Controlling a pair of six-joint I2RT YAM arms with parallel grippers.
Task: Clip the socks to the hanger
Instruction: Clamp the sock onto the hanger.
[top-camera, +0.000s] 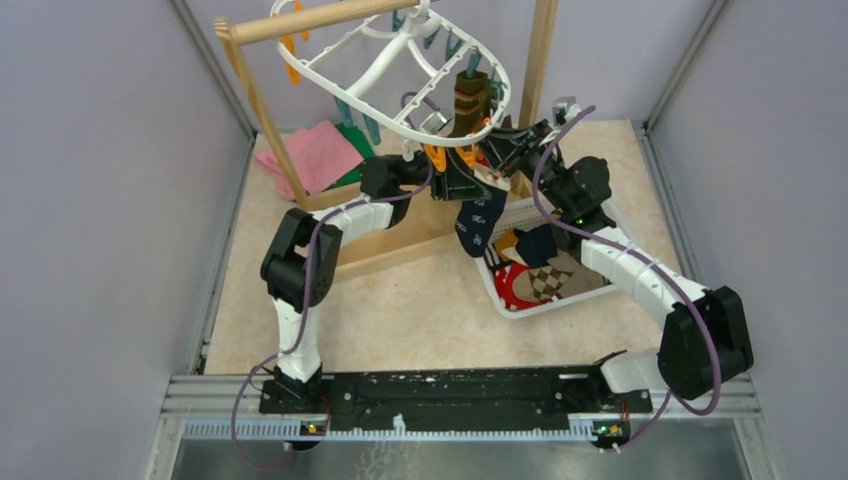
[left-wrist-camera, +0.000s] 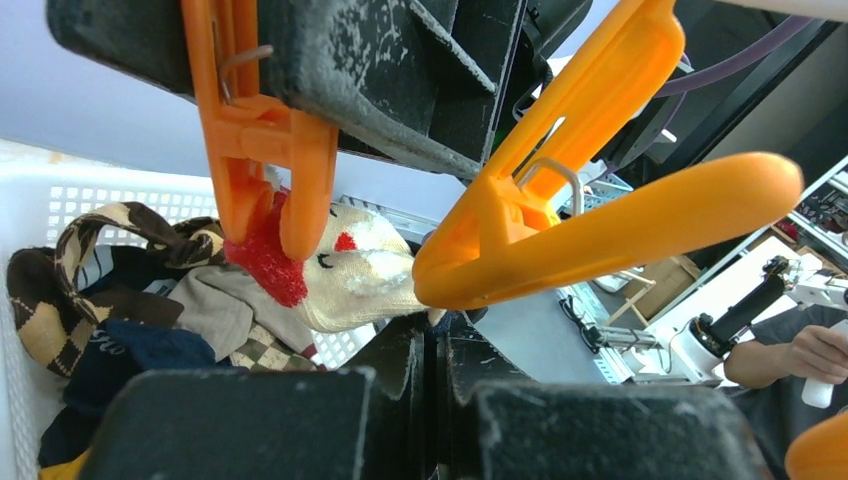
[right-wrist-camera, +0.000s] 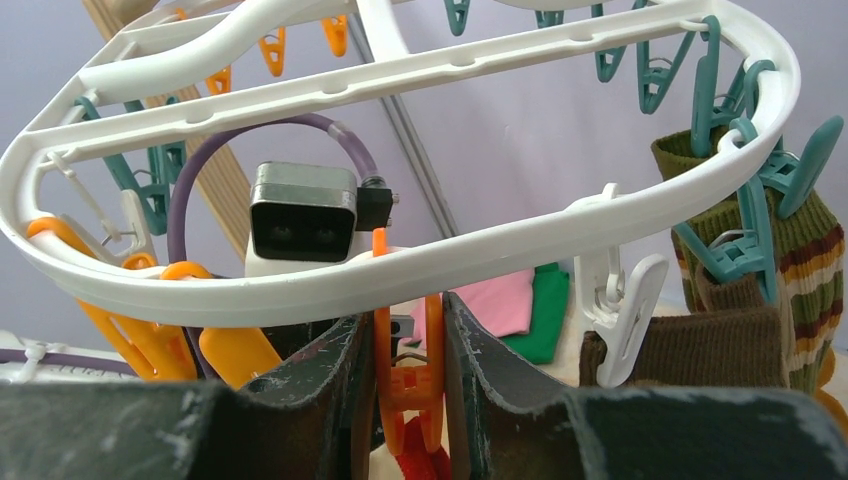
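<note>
The white hanger (right-wrist-camera: 420, 265) hangs from the wooden pole. An olive sock with orange stripes (top-camera: 470, 100) is clipped at its right rim, with a brown ribbed sock (right-wrist-camera: 700, 350) beside it. My right gripper (right-wrist-camera: 408, 400) is shut on an orange clip (right-wrist-camera: 410, 385) under the ring's near rim, pressing its handles together. The red cuff (left-wrist-camera: 268, 262) of a navy sock (top-camera: 480, 225) sits between that clip's tips. My left gripper (left-wrist-camera: 437, 335) is shut on that sock just below the clip, and the foot hangs down from it.
A white slotted basket (top-camera: 560, 300) stands under the right arm and holds argyle (top-camera: 555, 275), red (top-camera: 515, 285) and yellow socks. Folded pink and green cloths (top-camera: 315, 155) lie behind the wooden rack (top-camera: 260, 100). Teal and orange clips dangle all round the ring.
</note>
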